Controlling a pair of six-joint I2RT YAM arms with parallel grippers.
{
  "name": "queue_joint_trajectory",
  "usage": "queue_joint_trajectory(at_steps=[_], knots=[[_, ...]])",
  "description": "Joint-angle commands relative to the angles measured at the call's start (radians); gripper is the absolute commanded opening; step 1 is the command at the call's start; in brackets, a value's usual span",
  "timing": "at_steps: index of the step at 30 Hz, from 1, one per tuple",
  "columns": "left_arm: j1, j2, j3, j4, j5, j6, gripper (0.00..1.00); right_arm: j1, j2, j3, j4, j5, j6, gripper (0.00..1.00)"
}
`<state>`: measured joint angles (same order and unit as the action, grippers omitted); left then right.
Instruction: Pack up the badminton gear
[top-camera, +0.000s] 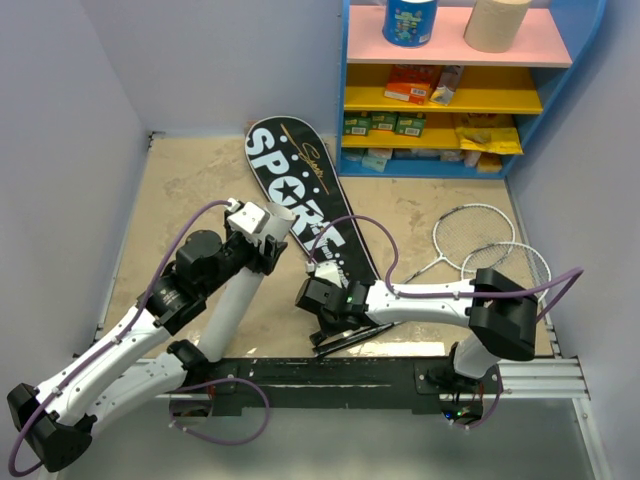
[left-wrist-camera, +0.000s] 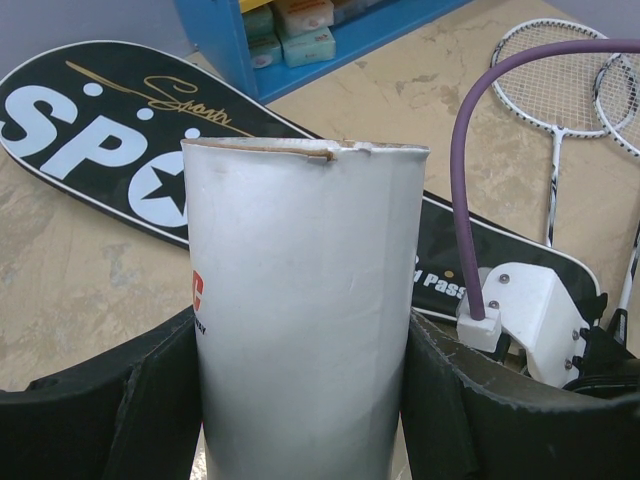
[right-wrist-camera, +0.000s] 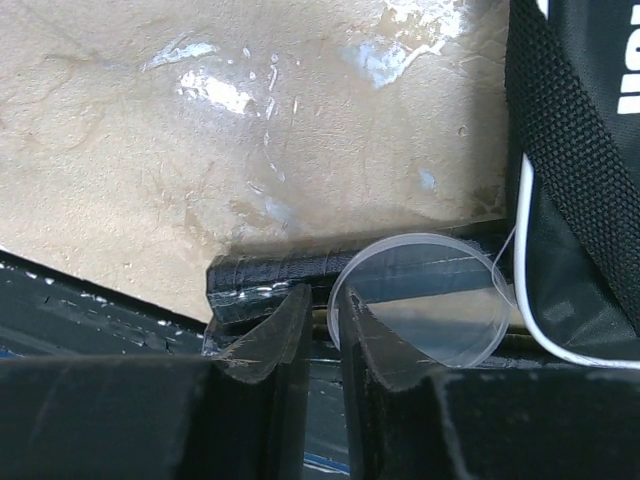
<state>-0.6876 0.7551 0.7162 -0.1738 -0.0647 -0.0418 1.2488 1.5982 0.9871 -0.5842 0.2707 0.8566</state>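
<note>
Listing the gear as we find it: left gripper (top-camera: 258, 238), jaws clamped on both sides of the long white tube (left-wrist-camera: 300, 300), whose open end points toward the black SPORT bag (top-camera: 300, 185); right gripper (right-wrist-camera: 322, 320), low at the bag's narrow end, jaws nearly together, pinching a clear round ring (right-wrist-camera: 430, 300); bag lying flat on the beige table (top-camera: 190, 180), its wide end toward the shelf (top-camera: 450, 60); two silver rackets (top-camera: 475, 232), overlapped at the right, their handles reaching beneath the right gripper
</note>
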Motion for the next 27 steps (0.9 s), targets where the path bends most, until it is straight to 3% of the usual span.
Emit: queue_joint_trajectory(at_steps=[1, 9, 17, 27], knots=[[0.003, -0.008, 0.054, 0.034, 0.005, -0.009, 0.02, 0.009, 0.012, 0.008, 0.012, 0.012, 0.021, 0.17], [0.003, -0.011, 0.054, 0.034, 0.005, -0.007, 0.02, 0.012, 0.017, 0.005, 0.004, 0.019, 0.022, 0.00], [0.002, 0.001, 0.048, 0.048, 0.055, 0.003, 0.02, 0.012, -0.046, 0.015, -0.029, 0.058, 0.027, 0.00], [0.002, 0.078, 0.049, 0.126, 0.298, 0.074, 0.02, 0.012, -0.293, 0.051, -0.109, 0.096, -0.019, 0.00]])
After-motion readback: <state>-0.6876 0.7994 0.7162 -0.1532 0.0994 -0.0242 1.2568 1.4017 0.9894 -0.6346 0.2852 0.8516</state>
